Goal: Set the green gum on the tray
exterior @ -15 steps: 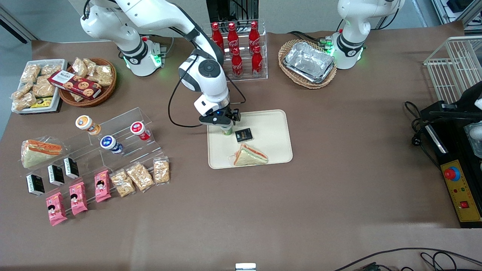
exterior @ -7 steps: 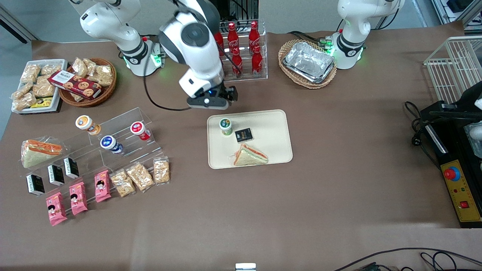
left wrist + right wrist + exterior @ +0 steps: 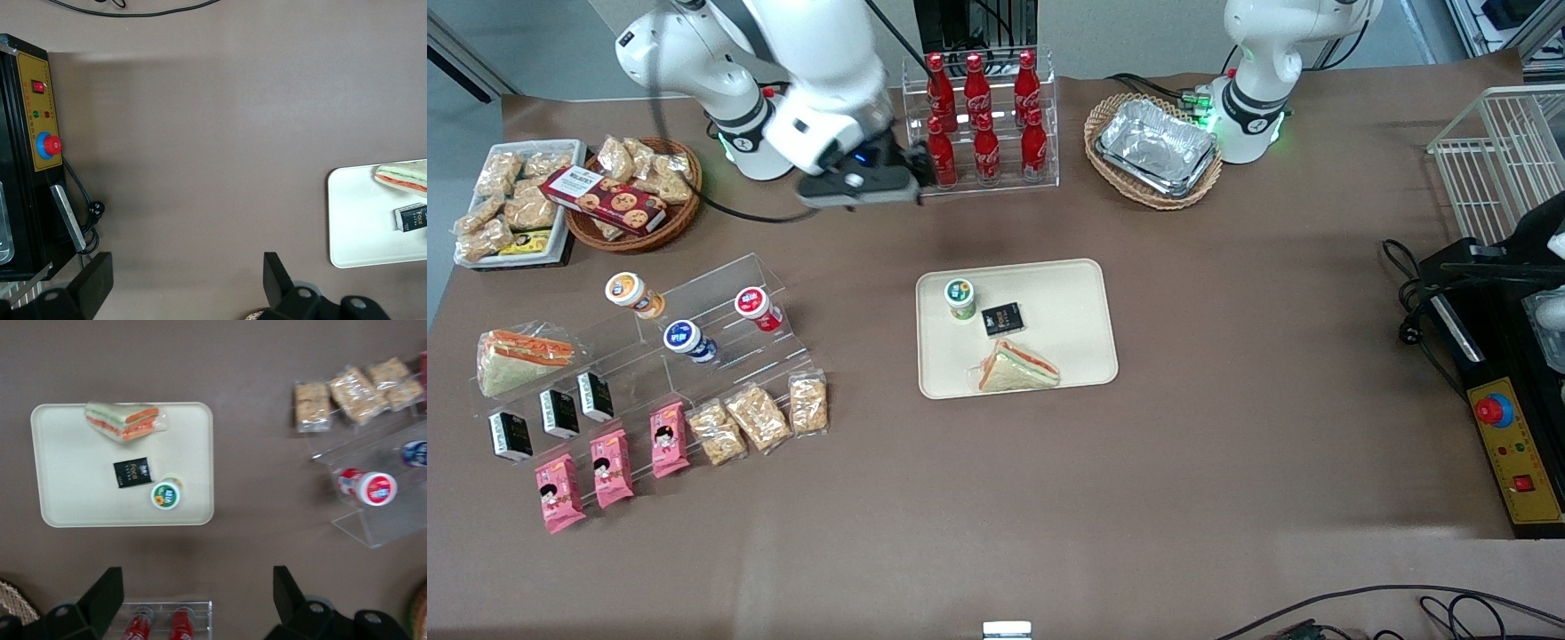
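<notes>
The green gum, a small green bottle with a white lid, stands upright on the cream tray near the tray corner closest to the working arm. It also shows in the right wrist view as the green gum on the tray. My gripper hangs high over the bare table, farther from the front camera than the tray and beside the cola rack. In the wrist view the gripper is open and holds nothing.
A sandwich and a black packet share the tray. A rack of red cola bottles stands close to the gripper. An acrylic step stand with red, blue and orange bottles lies toward the working arm's end.
The gripper has let go of the green gum, risen and drawn back from the tray toward the cola rack. The gum stays standing on the tray.
</notes>
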Controlling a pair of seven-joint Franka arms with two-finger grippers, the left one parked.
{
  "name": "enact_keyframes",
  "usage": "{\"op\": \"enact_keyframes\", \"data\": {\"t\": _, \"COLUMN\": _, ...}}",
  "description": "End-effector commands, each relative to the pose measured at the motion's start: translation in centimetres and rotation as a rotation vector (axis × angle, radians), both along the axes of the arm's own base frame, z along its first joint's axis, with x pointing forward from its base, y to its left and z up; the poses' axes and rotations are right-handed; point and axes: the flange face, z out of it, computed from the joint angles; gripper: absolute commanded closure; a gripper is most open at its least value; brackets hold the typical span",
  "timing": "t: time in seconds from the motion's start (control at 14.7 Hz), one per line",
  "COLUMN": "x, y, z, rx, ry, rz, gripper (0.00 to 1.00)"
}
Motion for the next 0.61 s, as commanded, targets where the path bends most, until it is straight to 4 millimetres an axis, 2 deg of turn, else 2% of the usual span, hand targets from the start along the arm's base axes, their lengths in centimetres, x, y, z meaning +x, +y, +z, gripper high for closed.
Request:
{"op": "enact_keyframes", "data": {"t": 0.0, "x": 3.3, "y": -6.2, "z": 4.4, "rx": -0.013, "ry": -0.021, "rz": -0.060, "gripper": 0.00}}
{"op": "enact_keyframes", "data": {"t": 0.14, "x": 5.3, "y": -10.2, "z": 5.1, "rx": -0.003, "ry": -0.026, "rz": -0.021, "gripper": 0.00}}
{"op": "enact_keyframes", "data": {"t": 0.27, "x": 8.0, "y": -15.8, "z": 5.0, "rx": 0.002, "ry": -0.019, "rz": 0.007, "gripper": 0.00}}
{"op": "enact_keyframes", "data": {"t": 0.54, "x": 10.9, "y": -24.6, "z": 4.9, "rx": 0.004, "ry": -0.017, "rz": 0.041, "gripper": 0.00}}
